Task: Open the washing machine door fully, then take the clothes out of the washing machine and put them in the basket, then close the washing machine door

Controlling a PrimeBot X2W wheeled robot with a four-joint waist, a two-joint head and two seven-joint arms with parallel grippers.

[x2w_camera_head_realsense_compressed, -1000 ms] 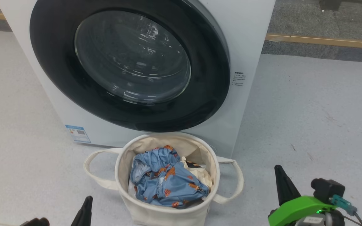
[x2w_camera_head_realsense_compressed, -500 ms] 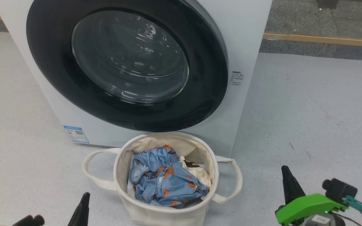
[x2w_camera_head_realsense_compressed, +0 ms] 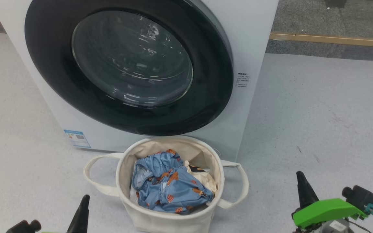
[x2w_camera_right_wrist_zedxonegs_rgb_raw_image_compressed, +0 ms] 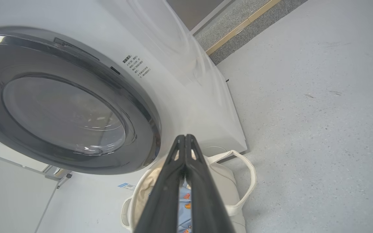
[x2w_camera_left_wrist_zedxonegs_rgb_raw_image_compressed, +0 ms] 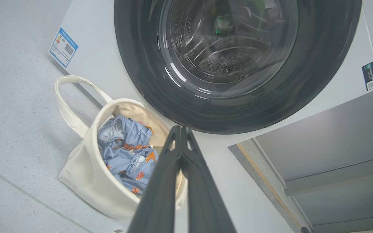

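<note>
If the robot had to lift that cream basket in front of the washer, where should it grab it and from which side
Probably the right loop handle of the basket: it stands out from the soft wall, leaving a gap for a finger, with bare floor beside it near the right gripper. Come from that side, from above, after opening the shut jaws.

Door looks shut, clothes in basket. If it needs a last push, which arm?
Right, marginally. Both are shut and empty, but the right gripper reaches further up toward the right edge of the door; the left gripper sits lower, beside the basket.
</note>
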